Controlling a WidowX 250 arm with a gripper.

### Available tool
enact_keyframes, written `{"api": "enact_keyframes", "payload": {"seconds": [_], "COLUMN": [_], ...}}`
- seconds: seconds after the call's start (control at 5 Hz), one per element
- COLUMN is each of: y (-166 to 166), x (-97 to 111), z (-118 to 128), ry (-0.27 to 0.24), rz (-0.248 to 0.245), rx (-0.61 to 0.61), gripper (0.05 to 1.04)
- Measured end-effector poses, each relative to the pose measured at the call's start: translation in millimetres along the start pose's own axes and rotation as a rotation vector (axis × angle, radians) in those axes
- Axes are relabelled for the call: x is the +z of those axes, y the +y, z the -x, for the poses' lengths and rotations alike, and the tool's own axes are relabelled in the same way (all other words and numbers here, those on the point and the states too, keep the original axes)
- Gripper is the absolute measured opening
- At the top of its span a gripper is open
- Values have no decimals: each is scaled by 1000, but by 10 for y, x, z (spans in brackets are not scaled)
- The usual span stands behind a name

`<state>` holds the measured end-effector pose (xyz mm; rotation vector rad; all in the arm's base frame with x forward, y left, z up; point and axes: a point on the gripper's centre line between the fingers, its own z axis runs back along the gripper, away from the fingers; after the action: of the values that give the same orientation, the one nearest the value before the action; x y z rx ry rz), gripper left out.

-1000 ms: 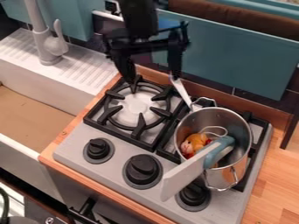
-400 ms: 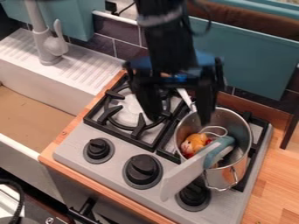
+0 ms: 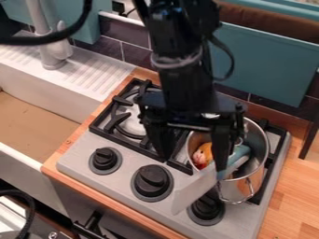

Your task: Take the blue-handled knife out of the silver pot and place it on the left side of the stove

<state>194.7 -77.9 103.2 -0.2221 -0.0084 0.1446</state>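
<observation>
Leaning out of the metal pot (image 3: 235, 190), the toy knife (image 3: 193, 187) has its pale blade angled over the stove knobs. I've got the end effector (image 3: 192, 162) right above it, spread wide and kinda blocking my view of the handle. An orange toy (image 3: 204, 153) sits inside the pot, burner grate (image 3: 109, 126) beside it, wooden counter (image 3: 287, 186) around the stove (image 3: 81, 161).

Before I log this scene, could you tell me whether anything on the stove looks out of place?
Yes: a pale-bladed, knife-like utensil leans out of the metal pot, its teal handle inside and blade jutting over the stove's front; an awkward, handle-first placement.
</observation>
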Motion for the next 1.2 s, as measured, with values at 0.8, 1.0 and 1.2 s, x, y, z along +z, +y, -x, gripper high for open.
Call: {"api": "enact_keyframes", "payload": {"seconds": [0.8,1.0,1.2], "y": [8,-21,-23], "x": [-315,-374,-396], "z": [63,43,40], "ry": [65,49,34], "rz": [-85,-92,-95], "rx": [40,39,34], "gripper": [684,388,179]}}
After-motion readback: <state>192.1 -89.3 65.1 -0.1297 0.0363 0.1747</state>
